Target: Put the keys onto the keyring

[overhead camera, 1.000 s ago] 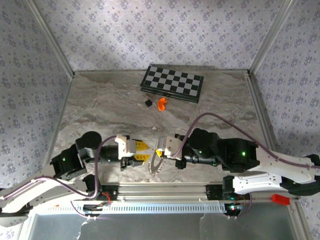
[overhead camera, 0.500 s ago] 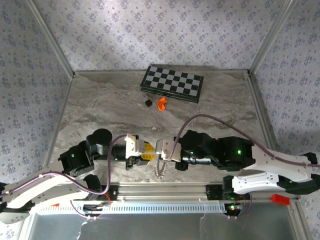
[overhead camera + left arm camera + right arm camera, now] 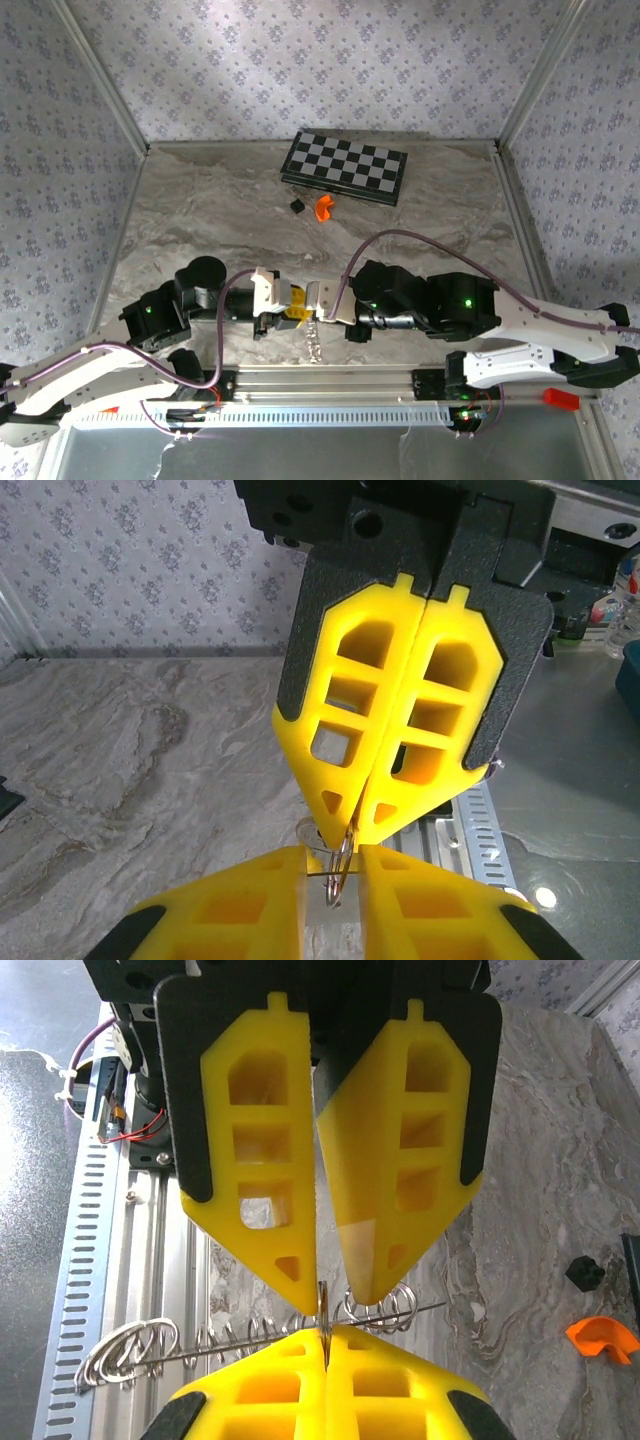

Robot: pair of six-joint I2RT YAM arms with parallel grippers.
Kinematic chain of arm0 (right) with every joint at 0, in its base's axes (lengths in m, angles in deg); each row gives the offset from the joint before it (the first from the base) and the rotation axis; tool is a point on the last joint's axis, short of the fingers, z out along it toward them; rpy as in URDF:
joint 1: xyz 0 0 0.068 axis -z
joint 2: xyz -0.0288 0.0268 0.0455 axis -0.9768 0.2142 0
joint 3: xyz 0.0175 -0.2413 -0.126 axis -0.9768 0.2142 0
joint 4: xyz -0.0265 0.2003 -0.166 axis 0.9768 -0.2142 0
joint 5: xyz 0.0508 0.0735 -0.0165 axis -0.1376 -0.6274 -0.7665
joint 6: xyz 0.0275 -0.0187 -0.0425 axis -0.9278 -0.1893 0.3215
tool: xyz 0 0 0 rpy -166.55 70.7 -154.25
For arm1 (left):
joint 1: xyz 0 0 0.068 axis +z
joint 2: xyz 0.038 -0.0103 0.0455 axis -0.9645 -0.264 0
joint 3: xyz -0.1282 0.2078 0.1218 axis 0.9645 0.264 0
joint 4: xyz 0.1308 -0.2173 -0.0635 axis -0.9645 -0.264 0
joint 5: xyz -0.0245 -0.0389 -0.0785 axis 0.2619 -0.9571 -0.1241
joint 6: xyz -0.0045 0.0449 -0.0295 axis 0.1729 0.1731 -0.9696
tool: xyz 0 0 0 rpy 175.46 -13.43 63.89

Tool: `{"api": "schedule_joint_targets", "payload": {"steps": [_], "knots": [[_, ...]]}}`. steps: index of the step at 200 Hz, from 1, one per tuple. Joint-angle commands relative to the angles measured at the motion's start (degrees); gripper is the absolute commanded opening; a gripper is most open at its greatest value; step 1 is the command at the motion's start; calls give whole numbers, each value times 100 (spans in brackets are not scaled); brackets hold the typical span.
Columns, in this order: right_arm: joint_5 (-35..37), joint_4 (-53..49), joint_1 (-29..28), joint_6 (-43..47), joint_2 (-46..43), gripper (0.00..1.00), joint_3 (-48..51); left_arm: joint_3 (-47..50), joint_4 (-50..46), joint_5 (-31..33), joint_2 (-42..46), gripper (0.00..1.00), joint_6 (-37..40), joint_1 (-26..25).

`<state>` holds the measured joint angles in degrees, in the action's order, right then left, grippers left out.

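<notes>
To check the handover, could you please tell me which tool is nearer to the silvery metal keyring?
Right. The right tool is shut on the silvery metal keyring; the left tool faces it tip to tip, its fingers apart on either side of the ring.

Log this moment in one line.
right end effector: shut on keyring | left end effector: jaws slightly apart around keyring wire

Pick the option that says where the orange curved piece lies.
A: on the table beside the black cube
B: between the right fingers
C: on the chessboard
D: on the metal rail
A: the top view shows the orange piece lying on the table, just right of the black cube and in front of the chessboard.
</notes>
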<state>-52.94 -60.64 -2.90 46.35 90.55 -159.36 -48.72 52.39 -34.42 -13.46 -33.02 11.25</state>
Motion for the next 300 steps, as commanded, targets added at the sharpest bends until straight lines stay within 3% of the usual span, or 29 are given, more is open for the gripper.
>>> {"api": "schedule_joint_targets", "payload": {"steps": [1,47,77,123,215,250,300], "knots": [[-141,173,29,-11,-17,0,-303,-152,184,-110,82,18,98,-28],[-218,247,49,-72,10,0,-268,-147,121,-70,137,14,148,-28],[-246,348,60,-107,27,0,-213,-152,171,-103,172,0,142,-28],[-257,492,58,-131,-24,0,-164,100,618,-98,413,0,-66,-30],[-463,1238,90,-323,-465,29,314,745,1877,-237,811,0,-688,-28],[-511,1300,116,-338,-465,29,347,894,2259,-272,770,0,-806,-28],[-419,1489,152,-362,-707,29,520,1420,3543,-123,876,0,-1211,-28]]}}
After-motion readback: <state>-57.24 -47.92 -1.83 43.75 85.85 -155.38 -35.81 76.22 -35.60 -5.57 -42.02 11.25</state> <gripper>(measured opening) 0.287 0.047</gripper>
